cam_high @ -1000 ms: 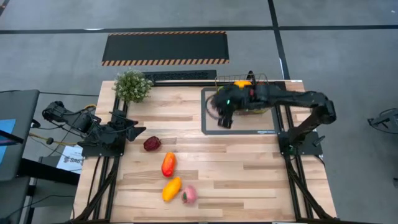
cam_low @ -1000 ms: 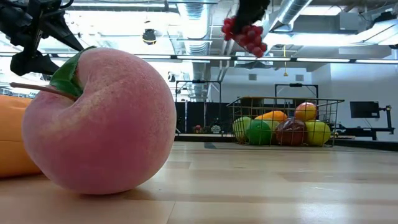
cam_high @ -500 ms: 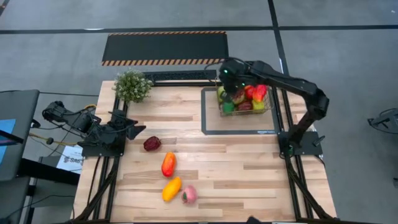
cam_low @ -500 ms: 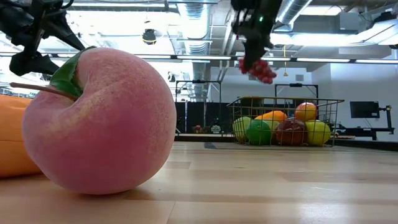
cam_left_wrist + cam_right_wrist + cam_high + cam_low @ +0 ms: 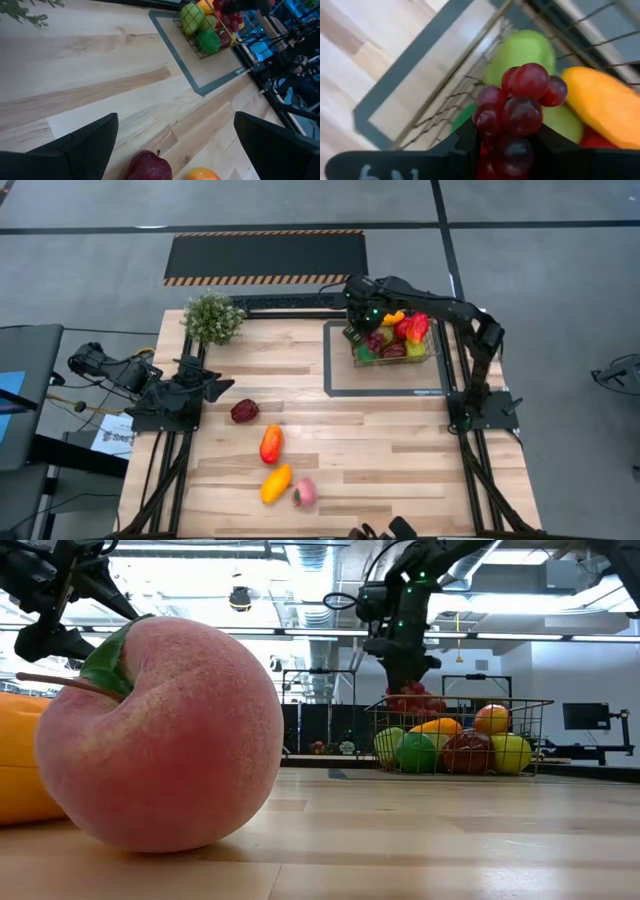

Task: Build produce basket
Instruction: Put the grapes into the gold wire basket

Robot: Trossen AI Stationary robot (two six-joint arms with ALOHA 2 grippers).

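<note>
The right gripper (image 5: 407, 690) now hangs lower, over the basket (image 5: 393, 340), its grapes (image 5: 512, 112) down at the rim instead of high above.

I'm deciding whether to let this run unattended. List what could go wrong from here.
1. The right gripper holds the grapes over the basket, already heaped with fruit. Released on top, the bunch may roll over the rim onto the mat.
2. The gripper hangs near the basket's left edge in the low view; going lower could knock the wire rim and shift the basket.
3. The peach, two peppers and the apple remain on the table; space looks short.
</note>
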